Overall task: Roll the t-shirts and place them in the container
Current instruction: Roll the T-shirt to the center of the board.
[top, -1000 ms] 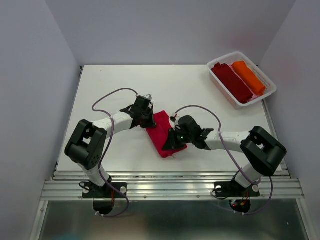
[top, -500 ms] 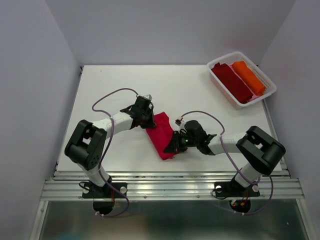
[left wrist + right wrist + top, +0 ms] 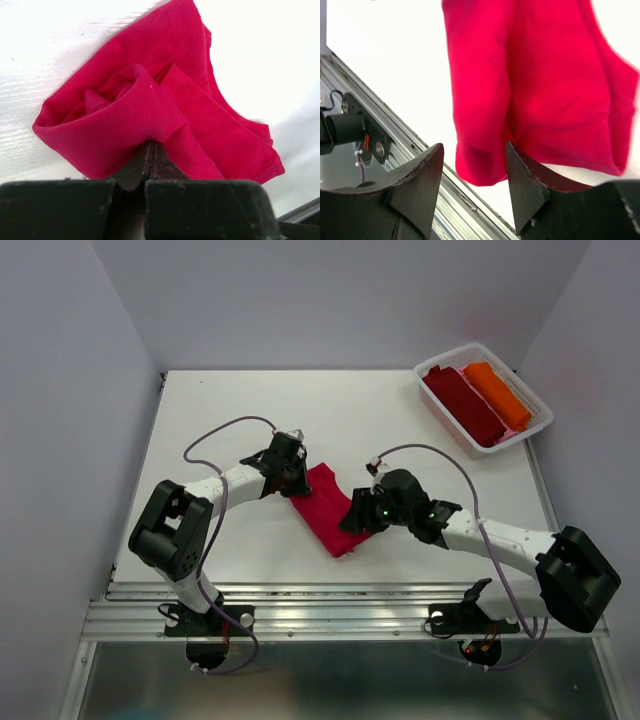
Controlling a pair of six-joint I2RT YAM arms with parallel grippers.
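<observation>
The crimson-red t-shirt (image 3: 325, 506) lies as a folded, partly rolled strip on the white table (image 3: 230, 420), running from near the left gripper down toward the front edge. My left gripper (image 3: 293, 480) is shut on the shirt's upper end; in the left wrist view the cloth (image 3: 150, 100) bunches over the closed gripper (image 3: 151, 150). My right gripper (image 3: 352, 521) is open at the shirt's right side, just above it; in the right wrist view the shirt's end (image 3: 520, 90) hangs between the spread fingers (image 3: 425, 170). The maroon roll (image 3: 463, 403) and orange roll (image 3: 497, 393) lie in the basket.
A white plastic basket (image 3: 520, 432) sits at the table's far right corner. The metal rail of the table's front edge (image 3: 340, 605) runs just below the shirt and shows in the right wrist view (image 3: 380, 130). Purple cables loop over both arms.
The right arm has swung out to the right and its gripper has shifted slightly right and up off the shirt's lower end. The left gripper has stayed put on the cloth.
</observation>
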